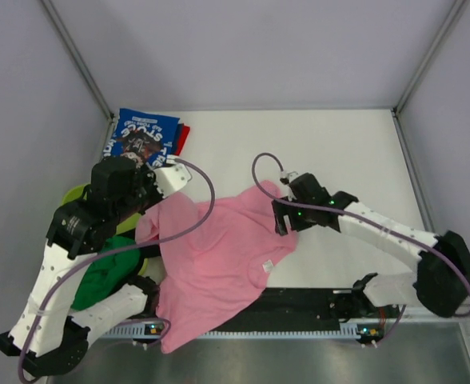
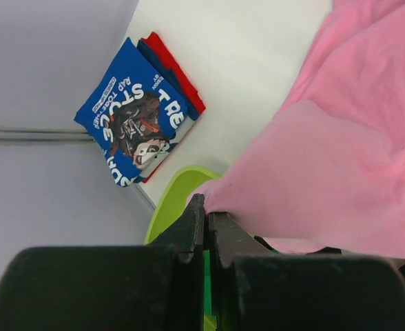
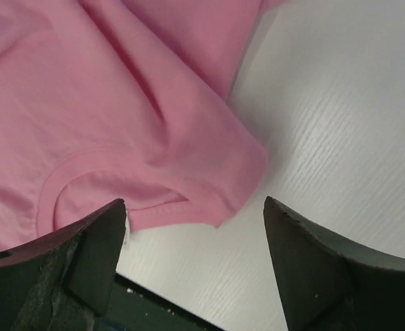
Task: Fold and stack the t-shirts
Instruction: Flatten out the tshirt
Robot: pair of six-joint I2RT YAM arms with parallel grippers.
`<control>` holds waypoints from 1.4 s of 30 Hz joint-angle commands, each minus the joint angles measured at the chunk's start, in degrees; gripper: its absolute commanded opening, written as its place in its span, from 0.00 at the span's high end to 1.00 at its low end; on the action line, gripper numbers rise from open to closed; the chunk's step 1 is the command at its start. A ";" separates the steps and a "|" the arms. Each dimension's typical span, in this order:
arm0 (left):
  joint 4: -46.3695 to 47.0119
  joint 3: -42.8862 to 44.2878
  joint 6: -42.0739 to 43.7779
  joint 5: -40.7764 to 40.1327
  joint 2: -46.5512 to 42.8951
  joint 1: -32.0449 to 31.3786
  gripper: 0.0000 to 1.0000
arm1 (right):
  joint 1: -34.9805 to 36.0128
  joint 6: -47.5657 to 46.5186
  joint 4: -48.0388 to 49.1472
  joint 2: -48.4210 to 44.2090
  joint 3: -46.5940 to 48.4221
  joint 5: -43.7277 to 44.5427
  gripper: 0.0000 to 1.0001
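Observation:
The pink t-shirt [image 1: 215, 256] lies rumpled in the middle of the table, its lower end hanging over the front edge. My left gripper [image 1: 152, 214] is shut on the shirt's left edge and holds it lifted over the lime-green tub; the left wrist view shows the gripper [image 2: 206, 207] pinching pink cloth [image 2: 340, 152]. My right gripper [image 1: 286, 222] is open over the shirt's right edge; in the right wrist view the gripper [image 3: 194, 203] is empty, above a sleeve and collar [image 3: 120, 103]. The folded blue printed shirt [image 1: 143, 136] lies on a red one [image 1: 184, 138] at the back left. A green shirt [image 1: 103, 272] lies in the tub.
The lime-green tub [image 1: 73, 196] stands at the table's left side under my left arm; its rim also shows in the left wrist view [image 2: 178, 200]. A black rail [image 1: 299, 308] runs along the front edge. Bare white table [image 1: 339, 152] lies behind and right of the pink shirt.

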 commanded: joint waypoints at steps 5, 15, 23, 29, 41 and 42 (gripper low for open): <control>4.81 -2.89 -1.67 -4.25 -2.61 0.28 1.00 | 2.15 0.75 11.01 15.92 0.14 5.80 0.38; 9.29 -10.00 1.05 -6.80 -0.68 0.81 1.00 | -11.71 -2.23 14.08 25.94 10.22 -2.58 1.00; 12.64 -15.02 1.06 14.26 4.24 -0.94 1.00 | -24.48 -5.21 5.34 49.39 59.22 2.17 0.91; 12.54 -20.99 3.61 22.82 7.15 -1.92 1.00 | -23.43 -6.19 -3.75 40.24 51.26 10.67 0.01; 14.92 -24.34 2.29 23.35 7.32 -1.92 1.00 | -18.06 4.96 6.09 10.74 -1.87 21.77 0.01; 14.92 -24.43 2.11 23.52 7.32 -1.83 1.00 | -18.15 4.97 5.40 11.53 -1.89 22.12 0.01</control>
